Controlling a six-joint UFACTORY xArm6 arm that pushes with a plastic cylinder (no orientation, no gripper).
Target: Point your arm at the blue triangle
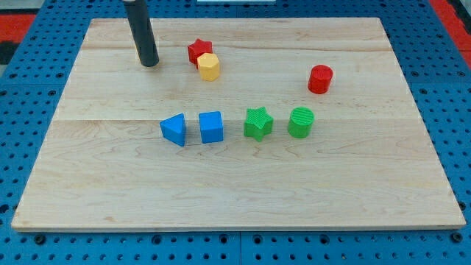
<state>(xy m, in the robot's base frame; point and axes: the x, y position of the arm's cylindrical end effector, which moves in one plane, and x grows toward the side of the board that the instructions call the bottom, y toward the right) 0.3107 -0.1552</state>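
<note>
Wooden desk [368, 191]: pale plank board carrying all blocks, set on a blue perforated base [29, 88].
End effector: straight dark rod with no jaws, holding nothing; my tip [149, 63] rests on the desk near the view's top left.
Blue triangle [174, 129]: toward the view's bottom and slightly right of my tip, well apart from it.
Blue cube [211, 126]: just beside the triangle on its right, further from my tip.
Green star [257, 123]: right of the cube, same row.
Green cylinder [301, 122]: right end of that row.
Red star [199, 51]: near my tip, to its right.
Yellow hexagonal prism [209, 67]: touching the red star on its lower right side.
Red cylinder [320, 79]: far to the right of my tip, standing alone.
</note>
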